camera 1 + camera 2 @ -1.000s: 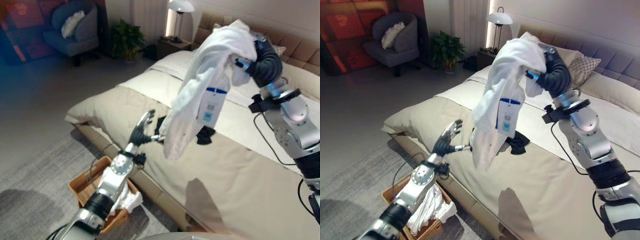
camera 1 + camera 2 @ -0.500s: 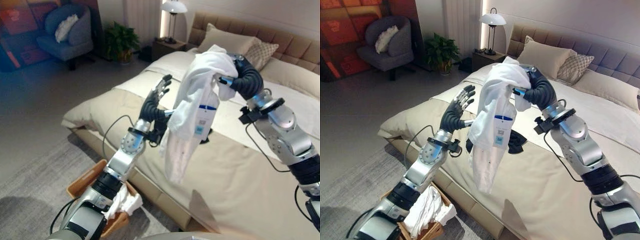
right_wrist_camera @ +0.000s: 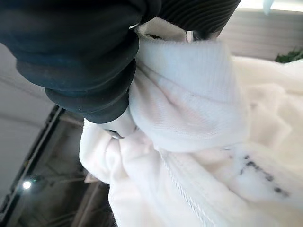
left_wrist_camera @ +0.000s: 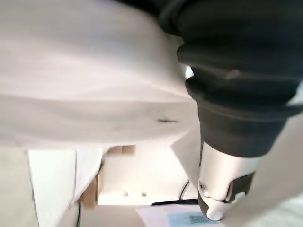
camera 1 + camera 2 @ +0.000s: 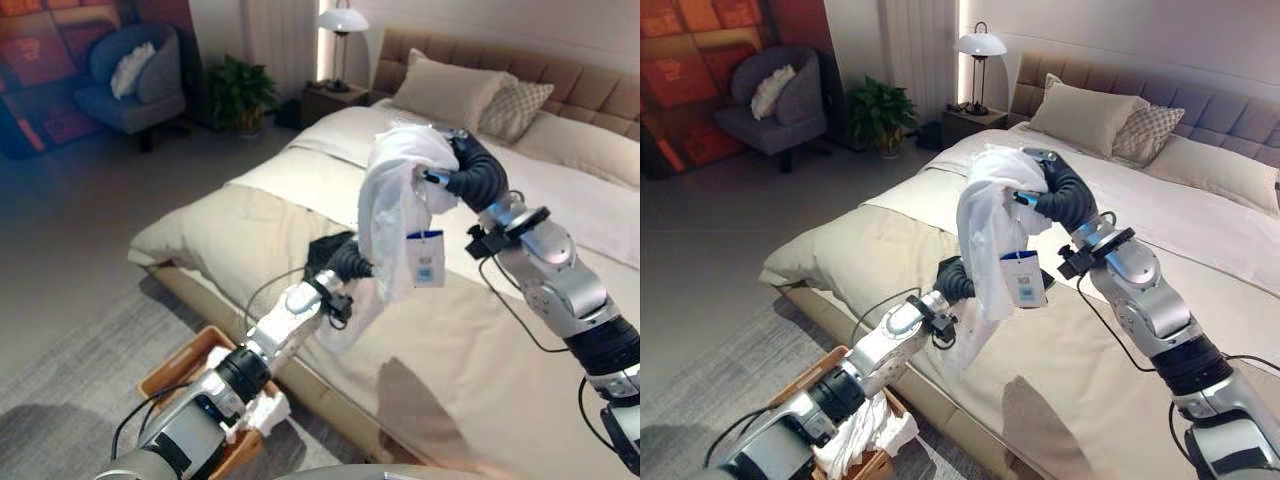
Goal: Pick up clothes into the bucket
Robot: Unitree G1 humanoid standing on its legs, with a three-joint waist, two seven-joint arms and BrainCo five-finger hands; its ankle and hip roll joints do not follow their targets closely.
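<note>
A white garment point(image 5: 393, 190) with a blue-and-white tag point(image 5: 425, 262) hangs above the bed, bunched over my right hand point(image 5: 1055, 195), which is shut on it. My left hand point(image 5: 350, 262) reaches up from the lower left into the lower part of the hanging cloth, its front buried in the fabric. In the left wrist view white cloth point(image 4: 85, 80) lies right against the hand's dark cover. A wicker basket point(image 5: 172, 366) stands on the floor by the bed's near edge, with white clothes point(image 5: 266, 412) in it. A black garment point(image 5: 322, 246) lies on the bed behind my left hand.
The beige bed point(image 5: 480, 350) spans the middle and right, with pillows point(image 5: 445, 90) at its head. Beyond it stand a bedside lamp point(image 5: 342, 22), a potted plant point(image 5: 237, 90) and a dark armchair point(image 5: 135, 80). A grey rug point(image 5: 70, 400) lies under the basket.
My right hand has lowered the white garment toward the bed. My left hand, raised and open beside the cloth before, has risen and pushed into its lower part.
</note>
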